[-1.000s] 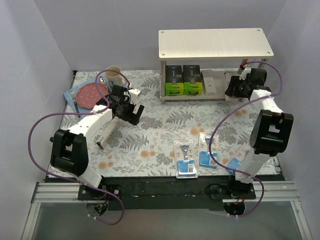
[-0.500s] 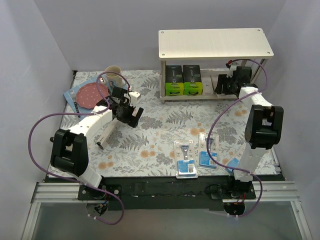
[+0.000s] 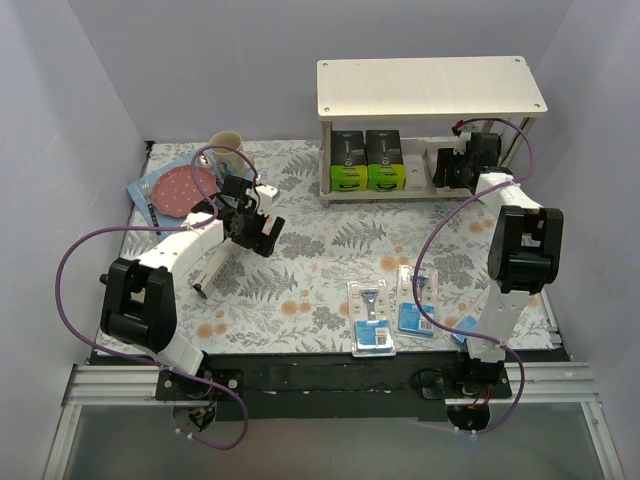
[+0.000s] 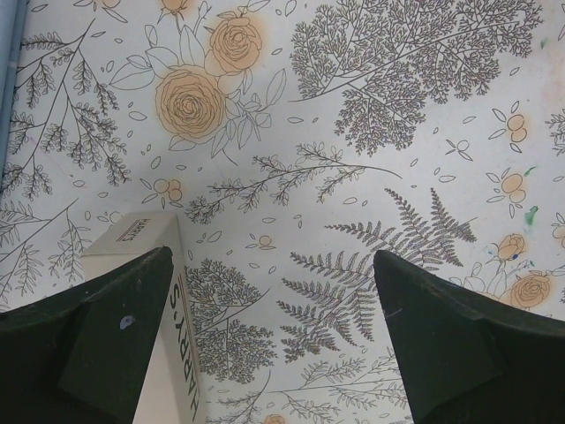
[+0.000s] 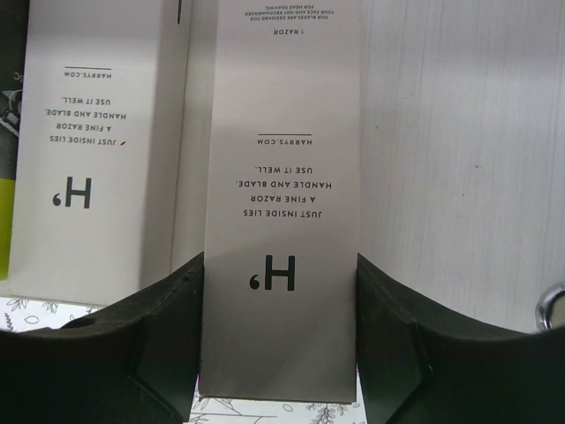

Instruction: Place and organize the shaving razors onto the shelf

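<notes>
at the far right of the table [image 3: 300, 255], the right arm stands tall from its base. its forearm reaches far and left under the top board of the shelf [image 3: 430, 88], so the right gripper [image 3: 447, 166] sits inside the lower tier. the left arm lies bent low over the left half of the table. the left gripper [image 3: 258, 230] points down just past the far end of a white harry's box [image 3: 214, 268] lying flat there.

compared with a second ago, the right gripper has gone further left along the lower board, closer to the two black-and-green boxes [image 3: 348, 160] standing there. the left arm has barely shifted.

in the right wrist view the jaws press both long sides of a held harry's box [image 5: 282, 221], which runs along the lower board just beside a second white box [image 5: 97, 177]. i cannot tell whether it rests on the wood.

the left gripper's jaws are spread wide and grip nothing. the table's box shows at the left finger, contact unclear. three blister packs [image 3: 372, 318] lie near the front edge.
</notes>
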Controlling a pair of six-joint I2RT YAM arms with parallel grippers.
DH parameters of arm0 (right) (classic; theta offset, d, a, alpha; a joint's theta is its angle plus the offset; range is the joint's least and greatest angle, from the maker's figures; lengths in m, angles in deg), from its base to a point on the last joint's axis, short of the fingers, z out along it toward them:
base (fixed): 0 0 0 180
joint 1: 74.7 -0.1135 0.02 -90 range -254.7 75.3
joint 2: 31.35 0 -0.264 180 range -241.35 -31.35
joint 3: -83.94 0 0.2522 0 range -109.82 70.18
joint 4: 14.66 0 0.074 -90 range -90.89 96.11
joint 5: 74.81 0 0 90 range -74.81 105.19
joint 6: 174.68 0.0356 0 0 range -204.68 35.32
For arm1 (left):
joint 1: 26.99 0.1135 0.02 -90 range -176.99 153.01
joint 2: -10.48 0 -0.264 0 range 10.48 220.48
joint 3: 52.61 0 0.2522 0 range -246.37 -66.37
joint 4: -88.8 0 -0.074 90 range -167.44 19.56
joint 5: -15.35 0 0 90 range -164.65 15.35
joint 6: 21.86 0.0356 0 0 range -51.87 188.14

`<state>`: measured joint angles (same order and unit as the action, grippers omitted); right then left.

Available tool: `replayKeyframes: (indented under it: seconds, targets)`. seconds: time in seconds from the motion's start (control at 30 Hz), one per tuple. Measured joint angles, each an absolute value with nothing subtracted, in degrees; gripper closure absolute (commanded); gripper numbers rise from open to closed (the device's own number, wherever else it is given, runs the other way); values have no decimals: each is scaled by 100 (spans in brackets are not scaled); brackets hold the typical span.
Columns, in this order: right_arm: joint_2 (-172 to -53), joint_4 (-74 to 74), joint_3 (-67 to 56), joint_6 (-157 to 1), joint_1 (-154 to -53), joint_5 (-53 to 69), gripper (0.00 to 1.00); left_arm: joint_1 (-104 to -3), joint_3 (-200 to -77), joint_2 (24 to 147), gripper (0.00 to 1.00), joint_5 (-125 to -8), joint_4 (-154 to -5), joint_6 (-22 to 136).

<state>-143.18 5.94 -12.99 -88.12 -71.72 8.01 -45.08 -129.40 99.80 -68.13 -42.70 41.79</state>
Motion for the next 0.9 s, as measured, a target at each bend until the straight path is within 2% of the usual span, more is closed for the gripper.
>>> replayKeyframes:
  seconds: [0.53, 0.9]
  targets:
    - [-14797, 410, -1673, -8795, -7200, 891, 36, -4506, -12940, 9980, 2, -6824, -4267, 4218]
    - [-14799, 399, -1673, -8744, -7349, 1151, 31, -4480, -12940, 9980, 2, -6824, -4270, 4220]
